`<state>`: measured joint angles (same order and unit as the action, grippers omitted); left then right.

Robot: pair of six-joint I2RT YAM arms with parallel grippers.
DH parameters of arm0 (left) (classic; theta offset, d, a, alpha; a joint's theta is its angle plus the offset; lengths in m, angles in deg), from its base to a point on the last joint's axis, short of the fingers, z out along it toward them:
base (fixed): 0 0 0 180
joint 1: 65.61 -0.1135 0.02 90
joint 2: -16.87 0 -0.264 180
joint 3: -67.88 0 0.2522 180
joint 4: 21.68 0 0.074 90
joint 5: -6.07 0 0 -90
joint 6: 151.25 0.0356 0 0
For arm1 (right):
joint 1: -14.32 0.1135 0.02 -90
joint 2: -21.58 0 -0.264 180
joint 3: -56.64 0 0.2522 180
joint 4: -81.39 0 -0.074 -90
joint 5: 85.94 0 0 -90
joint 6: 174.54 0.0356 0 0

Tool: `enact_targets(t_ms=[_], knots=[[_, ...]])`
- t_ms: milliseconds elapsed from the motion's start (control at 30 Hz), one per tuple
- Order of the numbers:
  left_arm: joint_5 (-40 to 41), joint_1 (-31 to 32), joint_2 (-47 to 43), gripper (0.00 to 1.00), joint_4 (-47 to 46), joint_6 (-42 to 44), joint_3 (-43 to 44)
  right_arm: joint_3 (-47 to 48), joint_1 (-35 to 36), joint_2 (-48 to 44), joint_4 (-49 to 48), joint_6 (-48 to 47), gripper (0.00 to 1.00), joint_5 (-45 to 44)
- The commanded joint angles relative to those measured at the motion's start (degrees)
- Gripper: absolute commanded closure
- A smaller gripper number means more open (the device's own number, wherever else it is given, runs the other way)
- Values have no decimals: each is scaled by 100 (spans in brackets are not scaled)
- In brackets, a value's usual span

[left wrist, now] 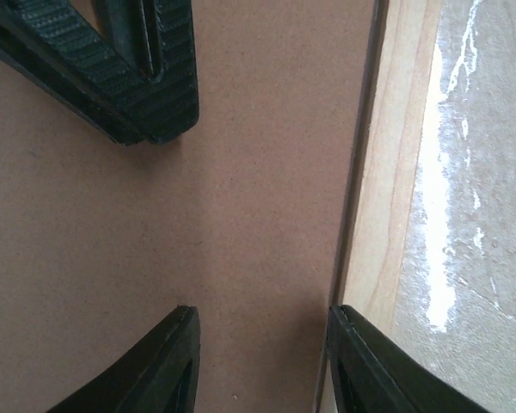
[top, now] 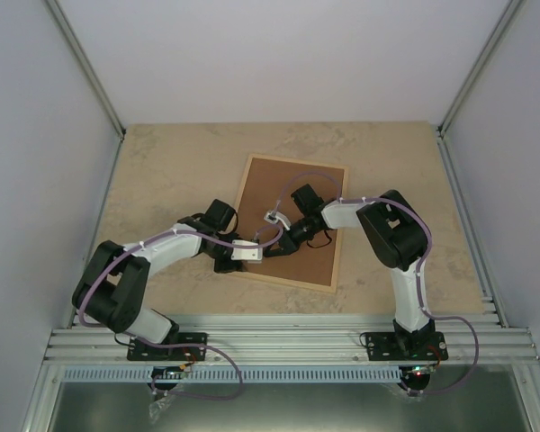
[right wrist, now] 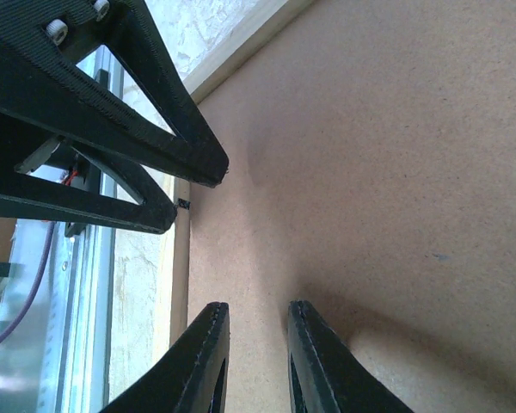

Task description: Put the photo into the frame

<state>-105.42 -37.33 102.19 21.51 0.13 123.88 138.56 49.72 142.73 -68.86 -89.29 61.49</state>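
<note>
The frame [top: 243,193] lies flat on the table, its light wooden rim around a brown fibreboard backing panel [top: 272,178]. The photo is hidden. Both grippers hover close over the panel near the frame's near edge, tips almost meeting. My left gripper [top: 244,262] [left wrist: 262,314] is open; one finger is over the panel [left wrist: 267,172], the other over the gap beside the wooden rim [left wrist: 387,172]. My right gripper [top: 284,241] [right wrist: 258,307] is open by a narrow gap, nothing between its fingers, above the panel [right wrist: 370,172]. The right gripper's fingers [left wrist: 146,77] show in the left wrist view.
The beige stone-patterned table [top: 180,171] surrounds the frame. Grey walls close the sides and back. An aluminium rail [top: 288,342] carrying both arm bases runs along the near edge. The rail [right wrist: 86,284] lies just beyond the wooden rim [right wrist: 179,267] in the right wrist view.
</note>
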Motion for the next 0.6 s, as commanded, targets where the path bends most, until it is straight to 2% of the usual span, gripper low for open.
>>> enact_targets(t_ms=[0,367,567], knots=[[325,37,154,57,-173,93,-169,-294,-89,252,503,-61,78,-832],[519,30,231,59,-213,351,-139,-294,-87,253,487,-48,78,-822],[-10,-32,52,58,404,201,438,-329,-86,234,487,-69,78,-813]])
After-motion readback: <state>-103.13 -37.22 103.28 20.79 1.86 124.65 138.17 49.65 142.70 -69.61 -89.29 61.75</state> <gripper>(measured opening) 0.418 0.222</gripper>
